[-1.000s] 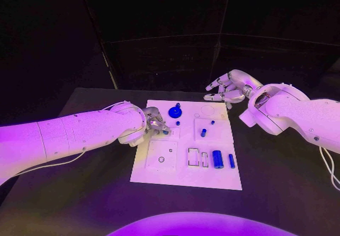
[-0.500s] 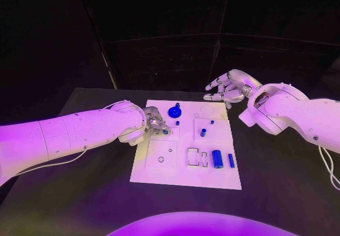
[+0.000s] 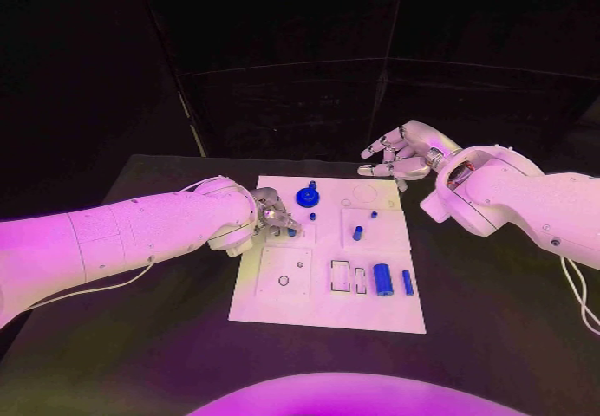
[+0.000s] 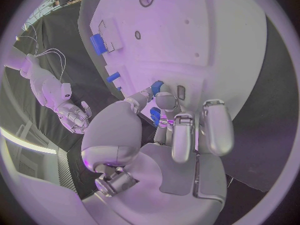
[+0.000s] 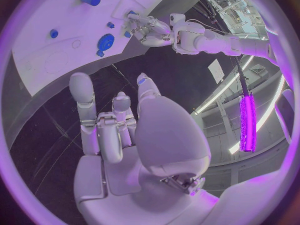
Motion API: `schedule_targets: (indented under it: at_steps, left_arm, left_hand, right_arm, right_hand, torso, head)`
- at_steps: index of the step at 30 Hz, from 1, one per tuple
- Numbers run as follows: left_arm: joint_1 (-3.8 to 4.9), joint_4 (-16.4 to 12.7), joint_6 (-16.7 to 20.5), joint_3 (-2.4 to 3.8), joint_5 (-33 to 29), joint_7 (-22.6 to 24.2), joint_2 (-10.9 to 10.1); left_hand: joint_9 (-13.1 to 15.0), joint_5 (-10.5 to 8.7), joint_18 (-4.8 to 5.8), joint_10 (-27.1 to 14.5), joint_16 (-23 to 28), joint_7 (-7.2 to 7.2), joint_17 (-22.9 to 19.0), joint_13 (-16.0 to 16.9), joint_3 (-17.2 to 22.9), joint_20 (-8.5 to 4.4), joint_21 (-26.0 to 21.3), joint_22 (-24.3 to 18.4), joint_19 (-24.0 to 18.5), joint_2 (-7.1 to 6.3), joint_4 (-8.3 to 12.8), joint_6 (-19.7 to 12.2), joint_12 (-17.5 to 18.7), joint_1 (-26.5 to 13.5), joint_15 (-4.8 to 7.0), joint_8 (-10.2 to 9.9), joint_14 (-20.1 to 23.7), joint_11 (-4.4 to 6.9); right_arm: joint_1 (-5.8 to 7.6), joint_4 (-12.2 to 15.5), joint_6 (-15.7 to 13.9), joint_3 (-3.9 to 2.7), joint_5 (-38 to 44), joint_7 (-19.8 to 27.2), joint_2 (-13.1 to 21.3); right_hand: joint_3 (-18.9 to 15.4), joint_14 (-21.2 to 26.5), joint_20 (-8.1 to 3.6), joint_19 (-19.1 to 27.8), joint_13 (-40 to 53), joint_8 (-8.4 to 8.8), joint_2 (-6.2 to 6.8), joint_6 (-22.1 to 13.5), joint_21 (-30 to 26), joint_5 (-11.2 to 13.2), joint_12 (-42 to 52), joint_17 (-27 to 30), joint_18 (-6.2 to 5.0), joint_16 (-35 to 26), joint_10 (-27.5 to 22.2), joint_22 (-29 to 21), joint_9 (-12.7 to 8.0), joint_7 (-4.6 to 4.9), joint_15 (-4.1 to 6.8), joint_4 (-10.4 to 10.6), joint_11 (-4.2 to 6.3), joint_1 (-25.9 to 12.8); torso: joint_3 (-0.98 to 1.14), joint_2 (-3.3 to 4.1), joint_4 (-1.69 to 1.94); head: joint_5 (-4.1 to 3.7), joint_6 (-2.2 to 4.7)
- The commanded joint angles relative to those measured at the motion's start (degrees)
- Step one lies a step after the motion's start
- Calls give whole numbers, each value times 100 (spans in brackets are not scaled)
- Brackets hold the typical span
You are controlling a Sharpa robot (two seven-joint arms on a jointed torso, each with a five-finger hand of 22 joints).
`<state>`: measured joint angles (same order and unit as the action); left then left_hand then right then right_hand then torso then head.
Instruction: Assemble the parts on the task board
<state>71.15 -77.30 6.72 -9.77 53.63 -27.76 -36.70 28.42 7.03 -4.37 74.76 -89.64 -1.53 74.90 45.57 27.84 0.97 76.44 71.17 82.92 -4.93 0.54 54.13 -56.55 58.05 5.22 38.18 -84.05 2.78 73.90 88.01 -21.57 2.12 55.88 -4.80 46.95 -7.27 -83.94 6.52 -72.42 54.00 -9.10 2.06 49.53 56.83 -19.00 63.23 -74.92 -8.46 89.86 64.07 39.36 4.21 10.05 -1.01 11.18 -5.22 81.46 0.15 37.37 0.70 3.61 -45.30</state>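
The white task board [image 3: 375, 314] lies in the middle of the table. My left hand [image 3: 274, 216] rests over the board's left edge and pinches a small blue part [image 3: 291, 231] between thumb and finger. The left wrist view shows that blue part [image 4: 155, 87] at my fingertips [image 4: 165, 101], just above the board [image 4: 212, 40]. My right hand [image 3: 398, 154] hovers past the board's far right corner, fingers spread, holding nothing. On the board are a round blue disc [image 3: 308, 198], a short blue peg [image 3: 358, 232], a blue cylinder [image 3: 384, 280] and a thin blue bar [image 3: 407, 282].
Two tiny blue pieces [image 3: 374, 215] [image 3: 313, 217] stand near the board's far half. Rectangular slots [image 3: 340, 275] and a round hole [image 3: 283, 280] lie in the near half. The black table [image 3: 150, 347] spreads around the board. In the right wrist view the disc [image 5: 105, 42] lies by the board's edge.
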Motion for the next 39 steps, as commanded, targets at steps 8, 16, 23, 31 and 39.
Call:
schedule_targets:
  at_steps: [8,16,23,31,39]
  left_arm:
    - [-13,18,-87,-13,-28,-116,3]
    - [-12,-15,5,-8,-28,-105,-41]
    - [25,-134,-46,244,-105,-61,-147]
    - [256,-237,-517,494,-131,-134,-282]
    - [607,148,-1276,541,-101,-198,-290]
  left_hand:
    - [-95,-64,42,16,-36,-5,1510,47,-767,-19,48,64,52,53,-238,121,-77,-31,40,-70,-595,-38]
    - [-154,-300,45,20,-36,-12,1510,65,-1437,-17,53,95,59,108,-513,158,-100,-64,33,-83,-595,-45]
    - [-175,-425,40,0,-36,-10,1510,38,-1912,-21,35,87,54,0,-672,142,-88,-57,38,-81,-595,-50]
    - [-209,-428,7,-125,-36,-56,1510,-146,-2212,-14,-95,-66,-11,-2,-771,4,53,58,18,-137,-595,-79]
    - [-316,-432,-24,-310,-18,-169,1480,-345,-2513,36,-249,-230,-85,144,-921,-267,205,228,-48,-331,-587,-167]
  right_arm:
    - [9,1,-43,-4,-18,71,-11]
    - [9,-5,-71,-4,-18,72,-11]
    - [8,-23,-84,-3,-18,74,-11]
    - [8,-41,-90,-3,-18,74,-17]
    - [7,-44,-85,-3,-18,71,-34]
  right_hand:
    - [-6,-606,-5,-55,-16,-30,-18,-27,-40,-5,30,-1508,-50,14,-37,-14,-2,-1,20,15,12,59]
    - [-6,-606,-5,-56,-16,-30,-18,-27,-41,-4,30,-1508,-50,14,-37,-14,-2,-1,20,14,13,61]
    - [-6,-606,-5,-56,-16,-30,-18,-27,-41,-4,30,-1508,-50,14,-37,-14,-2,-1,20,14,13,61]
    - [-10,-606,-6,-58,-25,-31,-17,-30,-45,3,27,-1508,-50,14,-44,-18,-2,0,20,12,12,76]
    - [-11,-606,-6,-60,-16,-31,-17,-31,-43,6,35,-1508,-49,14,-37,-14,-3,0,20,12,12,78]
  torso:
    - [2,-1,5]
    - [-5,2,8]
    - [-5,1,5]
    - [1,2,4]
    - [12,-2,16]
  head:
    - [-12,-7]
    - [-28,-4]
    - [-53,7]
    - [-64,16]
    - [-94,32]
